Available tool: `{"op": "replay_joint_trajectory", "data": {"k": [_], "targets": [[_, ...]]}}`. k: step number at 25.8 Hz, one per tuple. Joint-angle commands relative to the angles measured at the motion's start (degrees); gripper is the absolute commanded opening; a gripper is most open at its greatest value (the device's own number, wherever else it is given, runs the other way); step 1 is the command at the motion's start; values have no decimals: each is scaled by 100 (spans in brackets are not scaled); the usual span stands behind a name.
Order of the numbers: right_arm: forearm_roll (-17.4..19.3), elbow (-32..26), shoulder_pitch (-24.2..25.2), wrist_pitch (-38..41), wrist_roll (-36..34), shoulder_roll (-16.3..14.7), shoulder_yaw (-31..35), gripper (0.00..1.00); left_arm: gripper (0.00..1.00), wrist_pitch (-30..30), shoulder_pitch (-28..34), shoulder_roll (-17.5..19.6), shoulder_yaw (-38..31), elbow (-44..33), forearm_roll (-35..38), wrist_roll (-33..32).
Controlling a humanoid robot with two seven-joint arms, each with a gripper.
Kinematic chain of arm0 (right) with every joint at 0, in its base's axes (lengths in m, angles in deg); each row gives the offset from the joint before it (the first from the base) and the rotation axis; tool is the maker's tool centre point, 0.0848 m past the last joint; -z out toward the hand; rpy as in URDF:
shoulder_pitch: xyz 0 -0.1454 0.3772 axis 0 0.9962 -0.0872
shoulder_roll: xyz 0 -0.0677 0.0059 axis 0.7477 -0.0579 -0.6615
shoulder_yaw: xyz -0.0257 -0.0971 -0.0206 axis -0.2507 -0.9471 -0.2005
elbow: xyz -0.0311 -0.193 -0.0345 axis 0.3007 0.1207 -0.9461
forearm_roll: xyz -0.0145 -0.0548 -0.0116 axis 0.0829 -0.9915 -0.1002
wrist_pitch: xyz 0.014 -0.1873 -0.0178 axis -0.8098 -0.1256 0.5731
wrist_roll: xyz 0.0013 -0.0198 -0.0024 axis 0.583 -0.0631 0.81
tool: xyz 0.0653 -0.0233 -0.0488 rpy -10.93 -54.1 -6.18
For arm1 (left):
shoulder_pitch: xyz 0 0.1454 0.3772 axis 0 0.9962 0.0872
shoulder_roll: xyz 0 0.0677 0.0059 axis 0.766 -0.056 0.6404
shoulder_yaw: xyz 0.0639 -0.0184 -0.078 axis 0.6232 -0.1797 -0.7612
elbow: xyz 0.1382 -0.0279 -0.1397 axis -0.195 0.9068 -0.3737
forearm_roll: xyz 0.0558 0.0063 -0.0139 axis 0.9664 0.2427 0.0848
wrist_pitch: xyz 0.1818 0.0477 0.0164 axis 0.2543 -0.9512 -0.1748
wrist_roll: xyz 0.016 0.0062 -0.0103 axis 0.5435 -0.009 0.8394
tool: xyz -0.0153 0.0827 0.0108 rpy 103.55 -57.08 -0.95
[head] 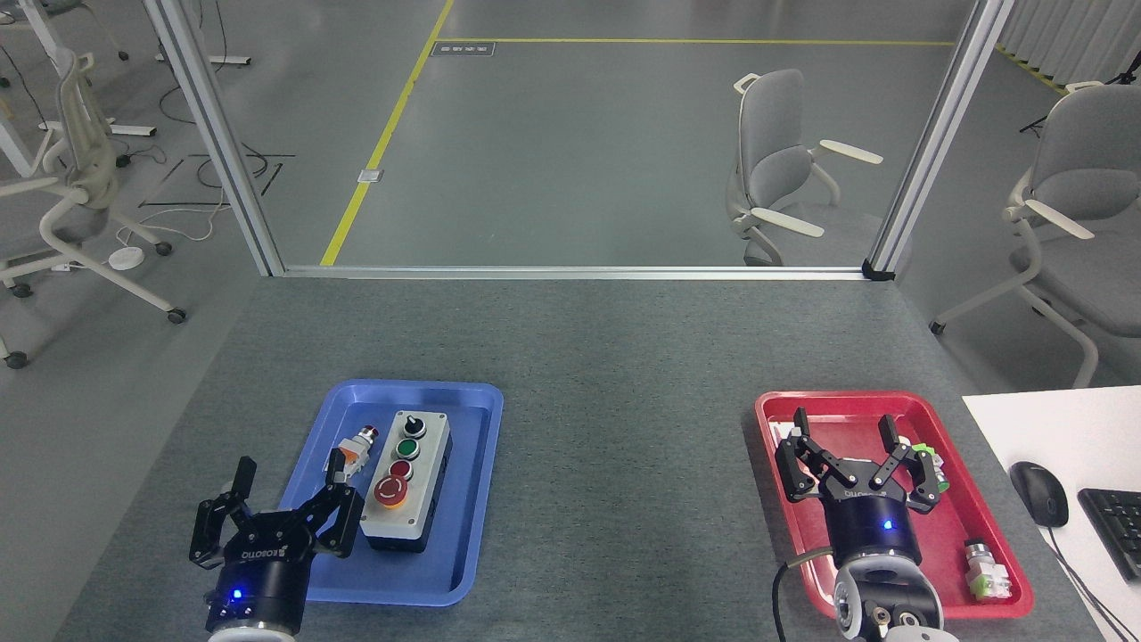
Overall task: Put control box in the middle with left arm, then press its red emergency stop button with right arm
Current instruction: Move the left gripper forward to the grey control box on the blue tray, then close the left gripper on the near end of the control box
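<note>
Control box (410, 481) inside blue tray (472, 499), left fingers (288, 471) spread at tray's left rim, right fingers (843, 431) spread over red tray (989, 535).

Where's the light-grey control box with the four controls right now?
In the head view, the light-grey control box lies in the blue plastic tray on the table's left side, beside a small loose push-button, just beyond the open left gripper.

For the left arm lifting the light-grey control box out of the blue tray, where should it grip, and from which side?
Probably from above, pinching the two long side walls of the light-grey control box with black base, near its middle. It lies flat in the blue plastic tray; its top is crowded with one row of controls, and the long sides look narrow enough for the open left gripper. The small loose push-button crowds its left side.
</note>
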Motion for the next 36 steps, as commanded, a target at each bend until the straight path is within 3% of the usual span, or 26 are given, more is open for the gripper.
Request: {"op": "replay_joint_trajectory", "data": {"k": [1, 10, 14, 19, 25, 31, 36], "targets": [[-3, 0, -1, 1, 2, -4, -1, 99, 99, 138, 119, 14, -1, -156, -4, 35], [-3, 9, 8, 1, -7, -4, -1, 99, 99, 612, 822, 23, -19, -455, 110, 387], [-3, 0, 8, -8, -7, -4, -1, 99, 98, 551, 840, -56, 43, -271, 884, 492], [6, 0, 8, -8, 10, 5, 8, 99, 98, 516, 717, -302, 175, 160, 1341, 475], [6, 0, -1, -25, 63, 5, 8, 99, 98, 182, 400, -320, 491, 845, 1728, 431], [6, 0, 8, -25, 54, -13, 8, 99, 98, -29, 312, -373, 860, 1083, 1807, 387], [6, -9, 8, -25, 54, -22, 8, 99, 98, -152, -136, -417, 922, 1566, 1798, 202]]}}
